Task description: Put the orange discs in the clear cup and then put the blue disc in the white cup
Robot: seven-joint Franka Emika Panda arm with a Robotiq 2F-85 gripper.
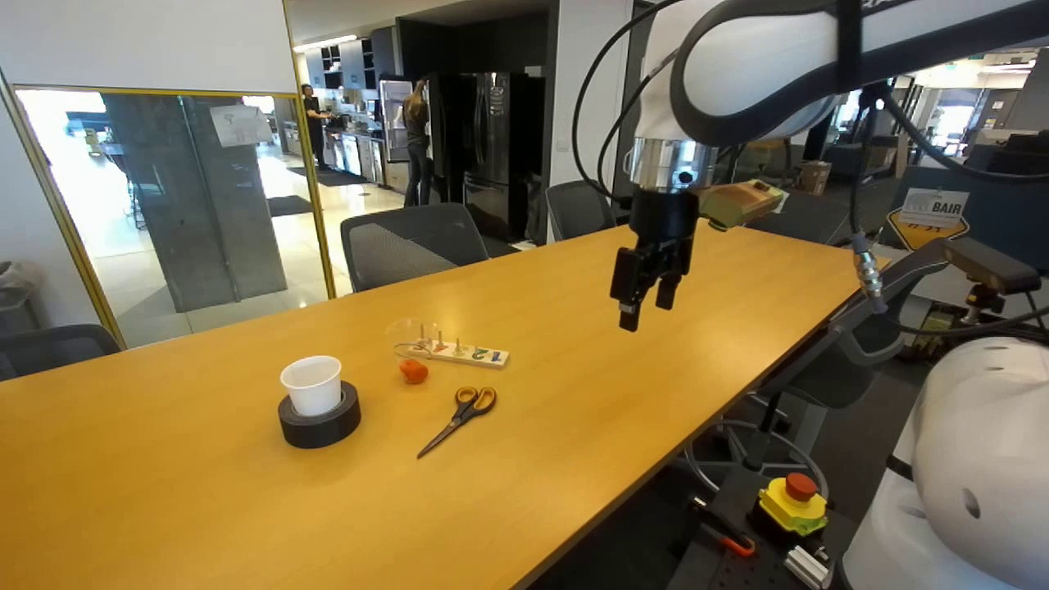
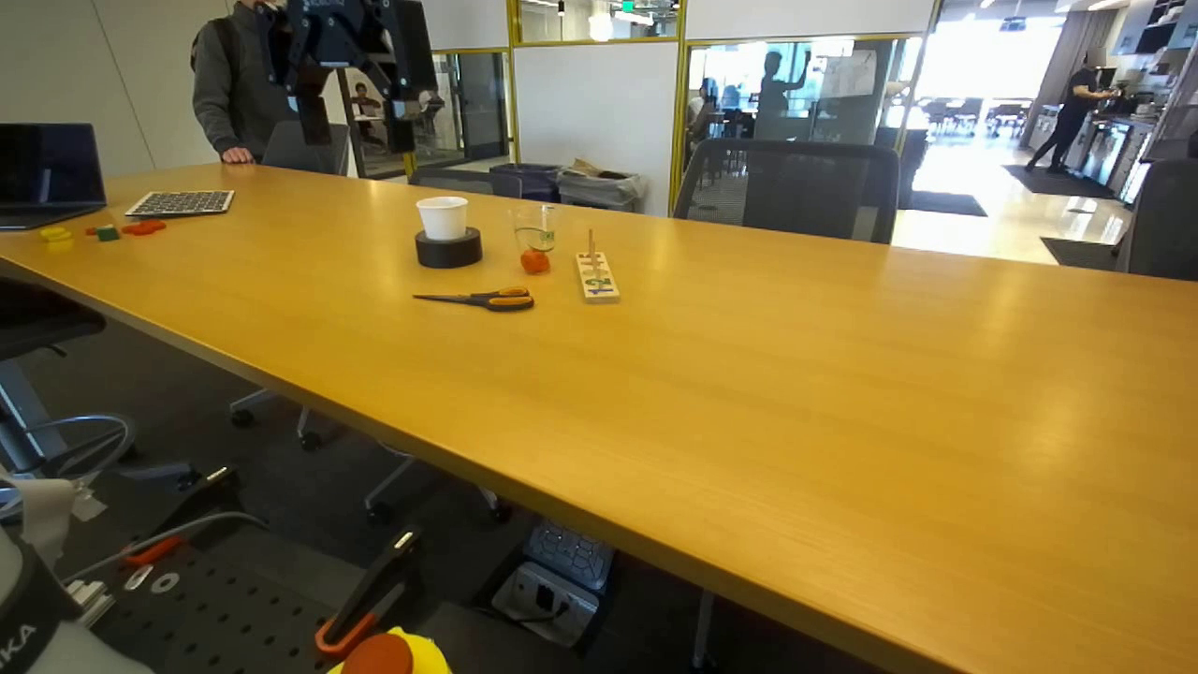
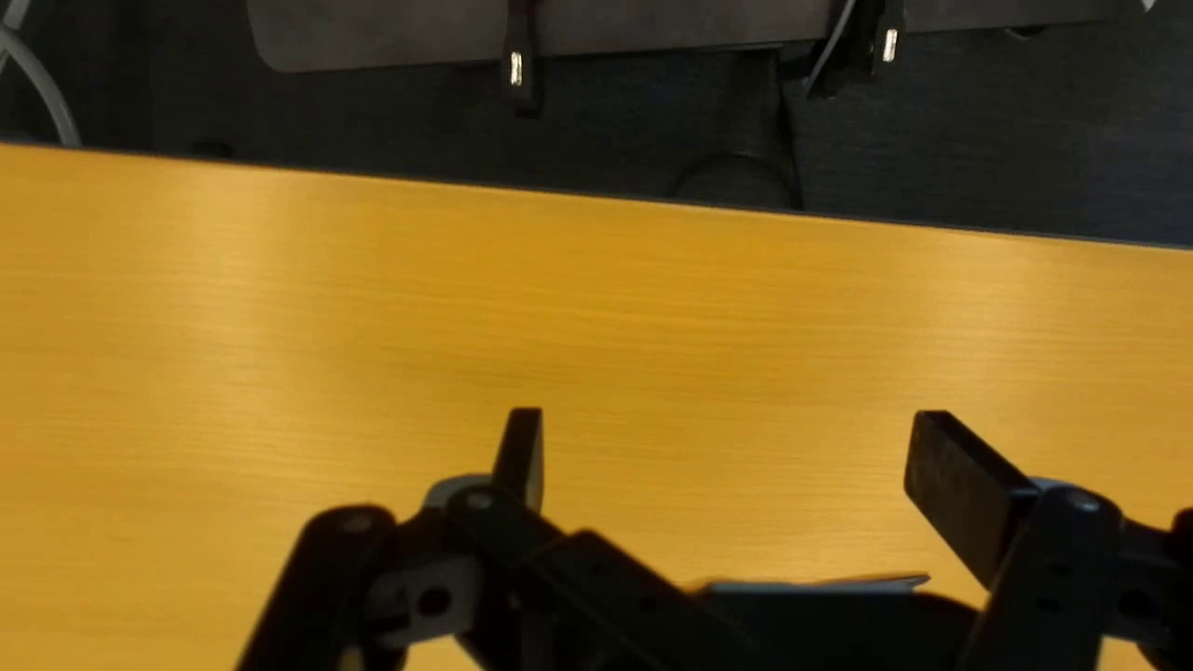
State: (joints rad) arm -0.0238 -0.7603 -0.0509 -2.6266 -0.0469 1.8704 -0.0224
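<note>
A white cup stands on a black ring on the table in both exterior views. A clear cup stands behind an orange-red clump. I cannot tell whether the clump is the orange discs together or one round thing. Flat orange-red pieces also lie at the table's far left in an exterior view. The blue disc is hidden or out of view. My gripper is open and empty, high above the table; the wrist view has bare table between its fingers.
Scissors with orange handles lie near the cups. A wooden board with upright pegs lies beside the clear cup. A laptop, a patterned panel and yellow and green pieces are at the far left.
</note>
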